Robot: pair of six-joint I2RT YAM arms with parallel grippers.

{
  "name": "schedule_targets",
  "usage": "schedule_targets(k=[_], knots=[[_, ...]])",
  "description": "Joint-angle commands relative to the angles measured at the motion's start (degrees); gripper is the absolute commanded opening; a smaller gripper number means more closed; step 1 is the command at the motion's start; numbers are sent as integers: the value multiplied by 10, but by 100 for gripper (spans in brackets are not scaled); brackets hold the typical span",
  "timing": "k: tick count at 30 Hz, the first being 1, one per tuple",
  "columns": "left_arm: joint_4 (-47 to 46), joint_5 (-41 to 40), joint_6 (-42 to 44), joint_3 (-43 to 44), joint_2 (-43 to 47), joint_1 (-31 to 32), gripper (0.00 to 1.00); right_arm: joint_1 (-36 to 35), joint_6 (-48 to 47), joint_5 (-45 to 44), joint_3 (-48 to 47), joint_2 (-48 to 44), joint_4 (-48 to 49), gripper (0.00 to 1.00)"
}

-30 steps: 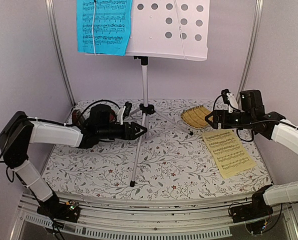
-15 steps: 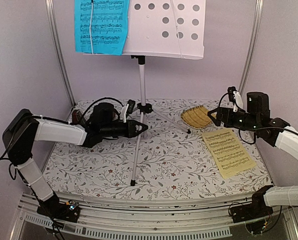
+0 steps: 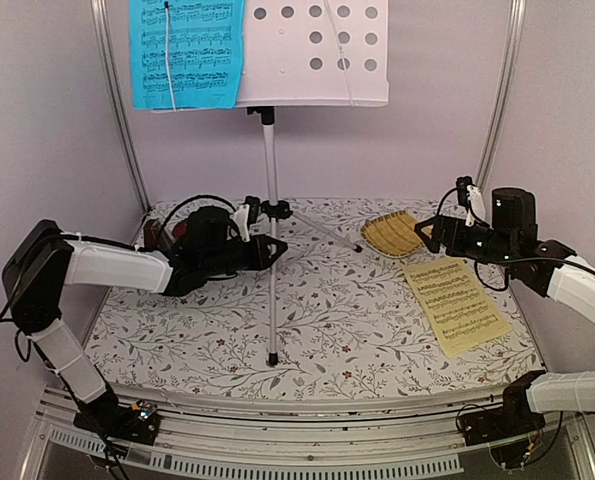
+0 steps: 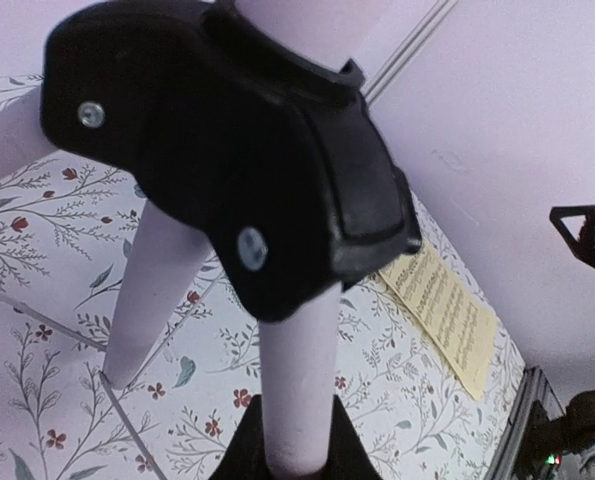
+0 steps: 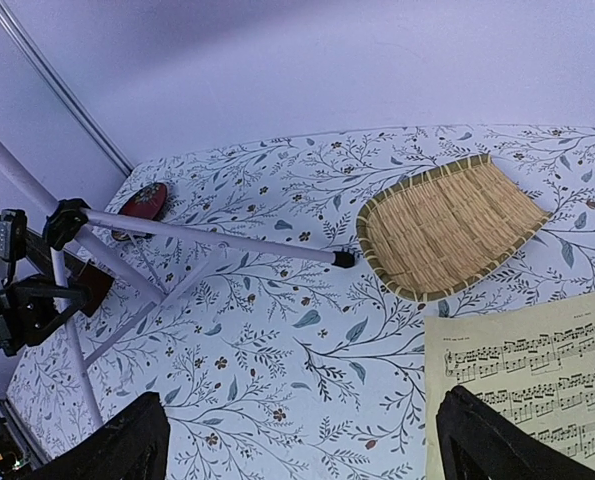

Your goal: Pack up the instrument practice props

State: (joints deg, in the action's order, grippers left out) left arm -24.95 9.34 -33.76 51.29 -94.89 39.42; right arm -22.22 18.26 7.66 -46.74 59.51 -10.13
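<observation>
Quick count: one silver music stand (image 3: 269, 160), one dark red metronome (image 5: 142, 200), two music sheets, one woven tray (image 3: 392, 235), all on the floral surface (image 3: 327, 320). The blue sheet (image 3: 185, 55) hangs on the left of the stand's perforated desk; the pale-yellow sheet (image 3: 455, 305) lies flat well to the right of the stand, just in front of the tray. The metronome sits left of the stand's legs, mostly hidden behind the left arm.

The left tool (image 3: 273, 250) is pinching the stand's front leg just under the black hub. The right tool (image 3: 429, 235) is spread wide and holds nothing, hovering beside the tray.

Compared with a second ago, the left tool was spread next to that leg and has now clamped on; the stand's desk has swung left, the pole looks more upright, and the right-hand foot has pulled away from the tray. The right arm has barely moved.
</observation>
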Motion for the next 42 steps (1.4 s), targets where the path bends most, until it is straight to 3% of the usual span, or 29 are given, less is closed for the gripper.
schedule_targets(k=[1,8,14,16,19,21,23,27,32,38,42], knots=[[-32,-130,-75,42,-36,27,0,3,8,-14,10,-15,10,95],[-33,-243,-131,87,-87,82,0,4,5,-23,16,-31,0,95],[-7,-265,-150,133,-122,104,0,4,6,-19,18,-50,-4,95],[-27,-251,-144,129,-120,103,18,4,9,-11,16,-58,-5,95],[-27,-234,-119,123,-101,104,62,4,13,8,7,-72,-7,95],[-25,-229,-97,108,-75,102,77,4,17,34,-5,-78,-9,94],[-25,-236,-73,82,-28,102,83,4,16,87,-21,-79,-10,92],[-25,-212,-30,7,76,78,90,-34,19,150,-60,-72,-3,89],[30,-21,2,-47,188,-20,91,-108,-2,191,-141,-33,-2,86],[185,76,96,-11,291,-80,91,-191,-34,212,-285,60,-13,78],[222,143,105,19,338,-130,91,-218,-49,219,-398,143,-27,75]])
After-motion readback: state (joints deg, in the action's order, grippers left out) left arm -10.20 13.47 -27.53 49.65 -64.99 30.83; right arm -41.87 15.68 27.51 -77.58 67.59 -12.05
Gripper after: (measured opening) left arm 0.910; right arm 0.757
